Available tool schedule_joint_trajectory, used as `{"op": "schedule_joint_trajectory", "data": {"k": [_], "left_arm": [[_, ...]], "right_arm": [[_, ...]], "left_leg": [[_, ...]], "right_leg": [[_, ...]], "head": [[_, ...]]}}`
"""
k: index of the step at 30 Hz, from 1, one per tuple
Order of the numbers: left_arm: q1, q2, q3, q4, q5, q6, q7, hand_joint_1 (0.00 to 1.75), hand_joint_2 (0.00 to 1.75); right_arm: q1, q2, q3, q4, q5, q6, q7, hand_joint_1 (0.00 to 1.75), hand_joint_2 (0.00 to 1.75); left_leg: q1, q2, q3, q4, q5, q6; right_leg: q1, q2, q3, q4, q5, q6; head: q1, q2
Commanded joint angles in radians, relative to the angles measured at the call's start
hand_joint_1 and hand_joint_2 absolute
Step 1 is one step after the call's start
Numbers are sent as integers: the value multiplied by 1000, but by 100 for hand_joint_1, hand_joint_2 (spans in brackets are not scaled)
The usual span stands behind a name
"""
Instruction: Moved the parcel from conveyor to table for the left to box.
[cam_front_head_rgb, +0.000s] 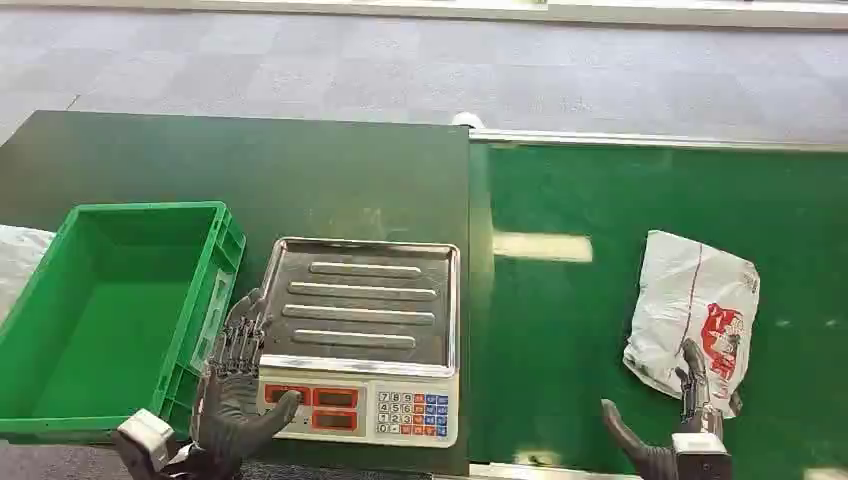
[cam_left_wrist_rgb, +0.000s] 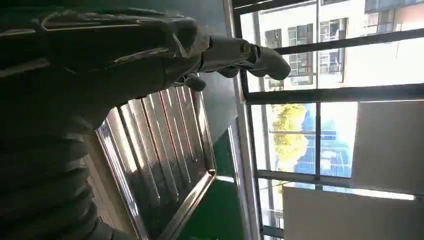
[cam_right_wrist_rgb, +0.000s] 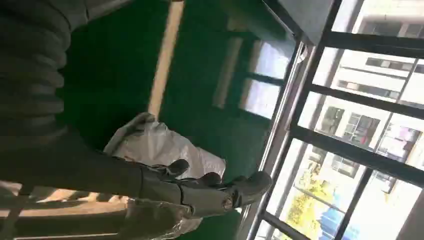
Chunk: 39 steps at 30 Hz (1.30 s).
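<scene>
Below right, the right hand (cam_front_head_rgb: 668, 430), fingers spread and holding nothing, reaches the near edge of the white parcel (cam_front_head_rgb: 695, 312) lying on the green conveyor (cam_front_head_rgb: 560, 330). Left hand (cam_front_head_rgb: 232, 385), likewise spread and empty, rests beside the weighing scale (cam_front_head_rgb: 362, 335), between it and the green crate (cam_front_head_rgb: 110, 310) on the dark table (cam_front_head_rgb: 250, 170).

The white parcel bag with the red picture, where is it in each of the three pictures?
Head view: the parcel lies on the green conveyor belt, at the right, just beyond the right hand.
Left wrist view: not in it; the scale's steel tray is there.
Right wrist view: the parcel sits behind the right hand's fingers.
Shared landmark: the green belt.
</scene>
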Motion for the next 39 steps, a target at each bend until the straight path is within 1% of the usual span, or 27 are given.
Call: {"op": "schedule_joint_trajectory", "data": {"k": [1,4,6,7,9,11,12,21,23,25,26,27,28,30,31,32,35,38,39], "left_arm": [[-1,2,12,25,-2,-4,7,0,175],[3,2,11,21,-2,-7,7,0,175],[7,5,10,15,-1,-14,7,0,175],[6,5,10,15,-1,-15,7,0,175],[-1,0,9,17,-1,-22,17,0,175],[-1,0,9,17,-1,-22,17,0,175],[-1,0,9,17,-1,-22,17,0,175],[-1,0,9,17,-1,-22,17,0,175],[-9,-2,6,20,-1,-22,26,0,175],[1,-7,4,5,-5,-12,30,0,175],[12,-7,3,-8,-6,-9,30,0,175],[19,-6,3,-13,-6,-8,30,0,175],[24,-3,0,-15,-6,-9,30,0,175],[16,10,-15,3,-2,-6,25,0,175],[10,15,-22,14,2,-3,22,0,175],[3,21,-31,25,6,-4,19,0,175],[-37,38,-69,79,25,3,8,0,175],[-64,49,-84,102,37,14,2,0,175],[-78,52,-87,112,44,15,1,0,175]], "right_arm": [[-3,3,-24,11,2,1,6,0,175],[-2,0,-24,9,31,-24,6,0,175],[-3,-17,-15,15,103,-87,13,0,175],[-6,-20,-19,22,105,-97,14,0,175],[-15,-32,-32,52,194,-184,36,0,175],[-15,-32,-32,52,194,-184,36,0,175],[-15,-32,-32,52,194,-184,36,0,175],[-15,-32,-32,52,194,-184,36,0,175],[-20,-35,-48,63,255,-238,64,0,175],[-31,-50,-61,72,304,-270,68,0,175],[-40,-67,-60,71,337,-283,68,0,175],[-51,-80,-62,68,341,-285,68,0,175],[-66,-97,-62,67,353,-293,69,0,175],[-118,-157,-54,83,376,-327,81,0,175],[-141,-184,-48,92,375,-335,87,0,175],[-162,-216,-44,104,382,-346,99,0,175],[-268,-335,-43,195,362,-368,134,0,175],[-358,-383,-53,281,354,-363,135,0,175],[-406,-410,-50,337,375,-378,154,0,175]], "left_leg": [[0,-1,1,-1,1,1],[0,-1,1,-2,1,2],[0,0,1,-1,0,1],[0,0,1,-1,0,2],[0,-1,1,-1,0,1],[0,-1,2,-3,1,2],[0,-1,1,-1,0,1],[0,0,1,-1,0,1],[0,-1,1,-1,0,1],[0,-1,1,-2,1,2],[0,-1,2,-3,1,3],[0,0,1,-1,0,1],[0,0,1,-1,0,2],[0,2,1,-1,0,2],[-1,2,2,-3,1,3],[-1,2,1,-2,1,2],[-1,2,1,-2,2,2],[-1,2,2,-2,2,3],[-1,2,2,-2,2,2]], "right_leg": [[0,-2,1,-1,0,-2],[1,-2,2,-2,0,-3],[0,-1,1,-1,0,-2],[0,-1,1,-1,0,-2],[0,-1,1,-1,0,-1],[1,-2,3,-3,1,-3],[1,-1,2,-2,0,-2],[1,-1,1,-2,0,-2],[1,-1,2,-2,0,-2],[1,-2,2,-2,0,-2],[1,-3,3,-4,1,-3],[1,-1,1,-1,0,-1],[1,-1,2,-2,1,-2],[0,1,1,-1,1,-1],[0,0,2,-4,2,-3],[0,1,1,-2,2,-2],[0,1,1,-3,2,-1],[0,1,2,-3,3,-1],[0,1,2,-3,3,-1]], "head": [[0,0],[0,0],[0,0],[0,0],[0,0],[0,0],[0,0],[0,0],[0,0],[0,0],[0,0],[0,0],[0,0],[0,0],[0,0],[0,0],[0,0],[0,0],[0,0]]}}
